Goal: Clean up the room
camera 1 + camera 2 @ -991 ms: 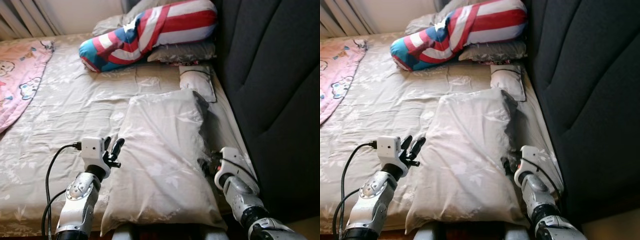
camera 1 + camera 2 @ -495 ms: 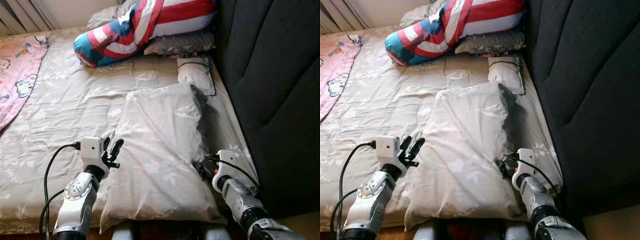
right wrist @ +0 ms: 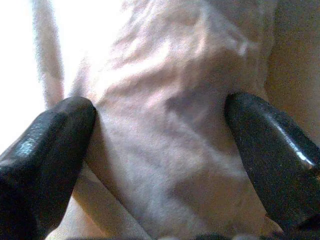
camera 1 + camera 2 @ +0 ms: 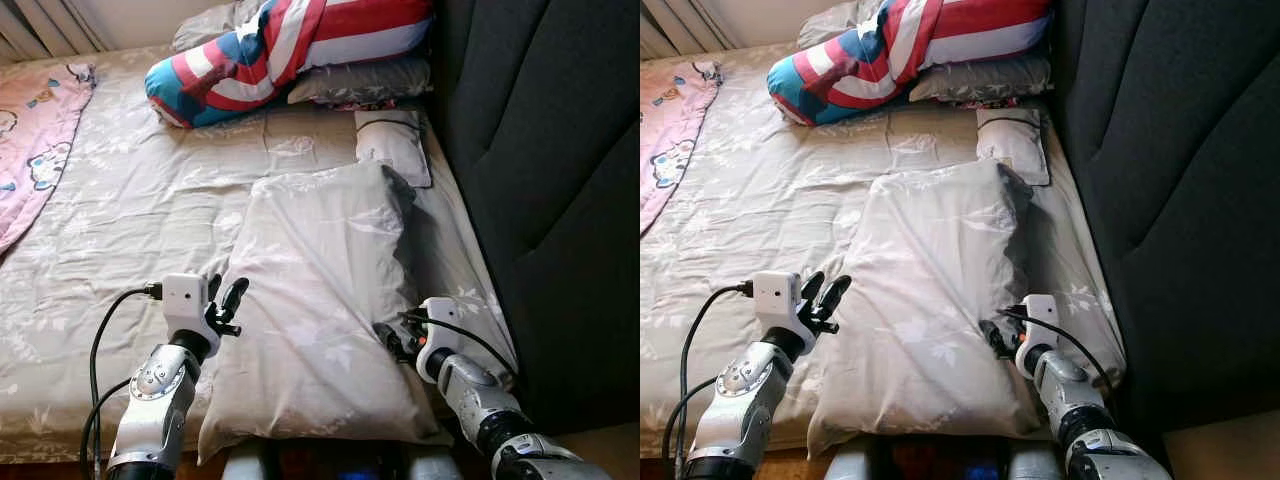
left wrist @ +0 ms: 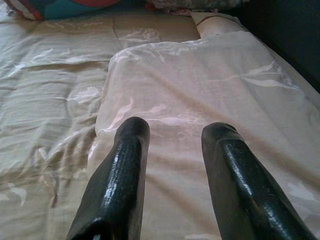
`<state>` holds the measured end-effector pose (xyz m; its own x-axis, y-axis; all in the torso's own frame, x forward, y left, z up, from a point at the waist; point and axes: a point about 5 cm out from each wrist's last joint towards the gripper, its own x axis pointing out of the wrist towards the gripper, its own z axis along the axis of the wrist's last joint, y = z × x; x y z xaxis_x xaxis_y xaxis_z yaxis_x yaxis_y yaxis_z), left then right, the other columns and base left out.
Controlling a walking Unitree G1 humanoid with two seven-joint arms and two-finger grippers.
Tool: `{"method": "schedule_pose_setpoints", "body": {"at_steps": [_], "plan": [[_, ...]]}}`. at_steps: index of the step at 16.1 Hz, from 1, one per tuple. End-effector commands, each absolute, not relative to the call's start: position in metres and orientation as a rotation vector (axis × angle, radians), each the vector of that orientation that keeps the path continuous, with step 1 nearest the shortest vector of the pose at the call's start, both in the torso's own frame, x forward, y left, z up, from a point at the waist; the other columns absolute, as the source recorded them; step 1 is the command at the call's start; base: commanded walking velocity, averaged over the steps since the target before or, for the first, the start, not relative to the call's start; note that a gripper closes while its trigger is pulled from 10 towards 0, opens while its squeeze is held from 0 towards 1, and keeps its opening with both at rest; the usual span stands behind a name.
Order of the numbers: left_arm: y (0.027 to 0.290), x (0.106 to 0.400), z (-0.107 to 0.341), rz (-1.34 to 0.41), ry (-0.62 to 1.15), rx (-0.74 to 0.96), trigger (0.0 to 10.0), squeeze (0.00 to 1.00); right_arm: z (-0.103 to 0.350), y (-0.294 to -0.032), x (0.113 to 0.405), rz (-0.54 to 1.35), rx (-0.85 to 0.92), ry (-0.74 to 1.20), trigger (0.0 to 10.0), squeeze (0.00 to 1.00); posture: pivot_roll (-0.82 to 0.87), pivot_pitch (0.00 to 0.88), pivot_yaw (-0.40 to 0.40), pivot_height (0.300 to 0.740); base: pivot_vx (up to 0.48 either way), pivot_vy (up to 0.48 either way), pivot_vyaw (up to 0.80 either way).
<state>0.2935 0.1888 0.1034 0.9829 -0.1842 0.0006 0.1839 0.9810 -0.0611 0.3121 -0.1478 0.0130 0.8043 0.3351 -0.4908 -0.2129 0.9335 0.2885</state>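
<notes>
Beige pillow at centre frame: soft, light, floppy; best pinched at side edges. Left gripper fingers apart beside its left edge; right gripper spread around right-edge fabric, not yet clamped.

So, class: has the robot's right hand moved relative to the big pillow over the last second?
Yes. The right hand has pushed inward onto the big pillow, its open fingers now straddling the pillow's fabric edge.
</notes>
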Motion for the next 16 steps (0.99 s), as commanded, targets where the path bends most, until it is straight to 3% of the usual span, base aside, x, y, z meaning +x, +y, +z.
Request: {"method": "schedule_pose_setpoints", "body": {"at_steps": [1, 6, 12, 16], "plan": [[0.192, 0.289, 0.101, -0.172, 0.016, -0.061, 10.0, 0.00, 0.000, -0.139, 0.300, 0.345, 0.158, 0.649, 10.0, 0.00, 0.01, 0.224, 0.067, 0.655, 0.000, 0.000, 0.00], [0.196, 0.286, 0.101, -0.159, 0.019, -0.059, 10.0, 0.00, -0.010, -0.126, 0.291, 0.413, 0.113, 0.738, 10.0, 0.00, 0.02, 0.234, 0.063, 0.655, 0.000, 0.000, 0.00], [0.196, 0.285, 0.100, -0.162, 0.023, -0.056, 10.0, 0.00, -0.021, -0.138, 0.282, 0.321, 0.077, 0.831, 10.0, 0.00, 0.01, 0.214, 0.066, 0.655, 0.000, 0.000, 0.00], [0.195, 0.285, 0.101, -0.164, 0.023, -0.059, 10.0, 0.00, -0.032, -0.131, 0.269, 0.341, 0.106, 0.882, 10.0, 0.00, 0.02, 0.215, 0.066, 0.655, 0.000, 0.000, 0.00]]}}
